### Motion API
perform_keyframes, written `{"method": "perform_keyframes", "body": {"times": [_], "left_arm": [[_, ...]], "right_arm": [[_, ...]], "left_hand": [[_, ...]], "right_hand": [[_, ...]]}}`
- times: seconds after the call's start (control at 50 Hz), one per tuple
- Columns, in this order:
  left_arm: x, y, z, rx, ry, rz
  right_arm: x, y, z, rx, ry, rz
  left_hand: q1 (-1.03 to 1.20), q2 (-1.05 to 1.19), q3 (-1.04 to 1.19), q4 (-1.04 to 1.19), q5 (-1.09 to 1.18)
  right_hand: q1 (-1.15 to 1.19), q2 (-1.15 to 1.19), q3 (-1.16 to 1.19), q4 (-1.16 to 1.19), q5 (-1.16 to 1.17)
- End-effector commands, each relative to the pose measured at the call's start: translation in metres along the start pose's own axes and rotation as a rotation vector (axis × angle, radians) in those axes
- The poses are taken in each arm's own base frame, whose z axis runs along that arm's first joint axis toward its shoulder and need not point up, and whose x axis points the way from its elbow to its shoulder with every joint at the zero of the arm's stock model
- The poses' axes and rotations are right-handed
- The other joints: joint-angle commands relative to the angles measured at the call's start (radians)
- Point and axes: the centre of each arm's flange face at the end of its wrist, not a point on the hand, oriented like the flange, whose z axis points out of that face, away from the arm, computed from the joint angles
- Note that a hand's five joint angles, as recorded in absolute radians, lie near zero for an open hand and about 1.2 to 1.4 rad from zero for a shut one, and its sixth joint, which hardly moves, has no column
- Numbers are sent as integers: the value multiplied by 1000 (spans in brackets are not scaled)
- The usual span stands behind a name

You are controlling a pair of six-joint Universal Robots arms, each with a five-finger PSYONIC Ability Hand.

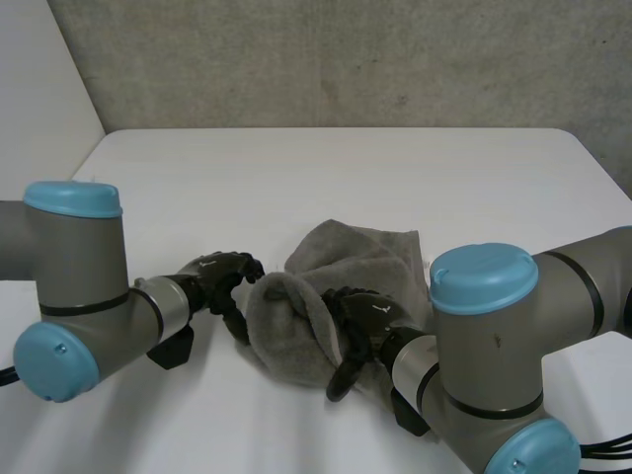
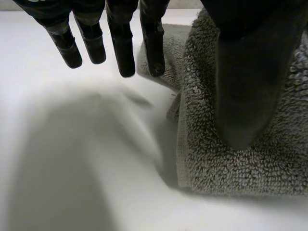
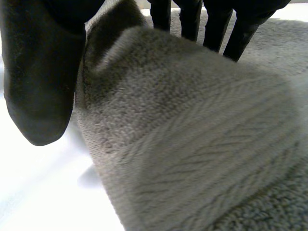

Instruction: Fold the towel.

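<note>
Grey towel (image 1: pixel 367 259) lies bunched on the white table (image 1: pixel 346 168), lower centre of frame. Left hand (image 1: pixel 222 273) is at its left edge, fingers straight and apart. Right hand (image 1: pixel 363 314) rests on its raised fold; it is open, not gripping.

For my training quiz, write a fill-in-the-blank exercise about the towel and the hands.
The towel lies bunched on a ___ table.
The towel's colour is ___.
Of the left hand and right hand, the one lying on top of the towel is the ___.
Missing words: white; grey; right.
</note>
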Motion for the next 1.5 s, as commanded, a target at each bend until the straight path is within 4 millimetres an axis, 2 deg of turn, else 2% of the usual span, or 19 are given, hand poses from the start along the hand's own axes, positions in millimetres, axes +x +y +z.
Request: {"method": "perform_keyframes", "body": {"times": [0.02,0.08,0.12,0.18,0.3,0.34,0.46,0.62,0.72,0.88,1.02,1.2,1.28,1.34,1.36,1.38,1.4,1.44,1.5], "left_arm": [[7,5,3,-2,16,1],[8,7,2,-8,18,-28],[9,7,1,-14,22,-58],[10,3,-2,-4,28,-73],[16,-17,-16,65,50,-84],[20,-27,-24,101,63,-95],[29,-31,-29,119,88,-92],[41,-21,-27,95,116,-81],[40,-25,-28,106,114,-80],[39,-37,-35,149,109,-76],[43,-46,-44,182,120,-66],[44,-47,-48,184,121,-39],[39,-58,-46,220,109,-24],[25,-91,-43,317,66,59],[21,-110,-45,378,37,114],[23,-129,-49,441,29,160],[23,-129,-49,441,29,160],[29,-166,-66,567,20,184],[35,-197,-93,696,8,178]], "right_arm": [[6,2,0,33,25,-3],[6,1,1,52,19,-4],[6,-8,-2,113,-1,-10],[1,-23,-9,174,-39,-40],[8,-70,-24,295,-103,-162],[27,-106,-35,383,-99,-257],[58,-140,-54,398,-57,-362],[81,-126,-50,299,1,-396],[84,-115,-47,263,1,-411],[81,-99,-46,224,-17,-402],[86,-71,-28,143,-36,-373],[85,-82,-28,165,-38,-428],[76,-117,-35,219,-62,-612],[65,-166,-46,346,-58,-754],[65,-166,-46,347,-58,-755],[52,-197,-54,460,-49,-817],[52,-198,-54,461,-48,-817],[28,-233,-70,620,-56,-866],[13,-252,-80,765,-66,-862]], "left_hand": [[149,144,-44,-52,140],[393,387,-44,-52,384],[629,624,-44,-52,621],[826,821,-44,-52,817],[895,890,-44,-52,886],[889,884,-44,-52,880],[883,878,-44,-52,874],[863,857,-44,-52,854],[851,846,-44,-52,842],[833,828,-44,-52,824],[836,831,-44,-52,827],[938,933,-44,-52,930],[938,933,-44,-52,930],[938,933,-44,-52,930],[938,933,-44,-52,930],[938,933,-44,-52,930],[938,933,-44,-52,930],[938,933,-44,-52,930],[938,933,-44,-52,930]], "right_hand": [[207,193,-7,-6,203],[370,356,-7,-6,365],[849,835,-7,-6,844],[1164,1150,-7,-6,1159],[1164,1150,-7,-6,1160],[1164,1150,-7,-6,1160],[1164,1150,-7,-6,1160],[993,979,-7,-6,989],[647,633,-7,-6,642],[602,588,-7,-6,597],[940,926,-7,-6,936],[1136,1122,-7,-6,1132],[1092,1078,-7,-6,1088],[1016,1002,-7,-6,1012],[1016,1002,-7,-6,1011],[949,935,-7,-6,944],[948,934,-7,-6,944],[892,878,-7,-6,888],[895,881,-7,-6,891]]}}
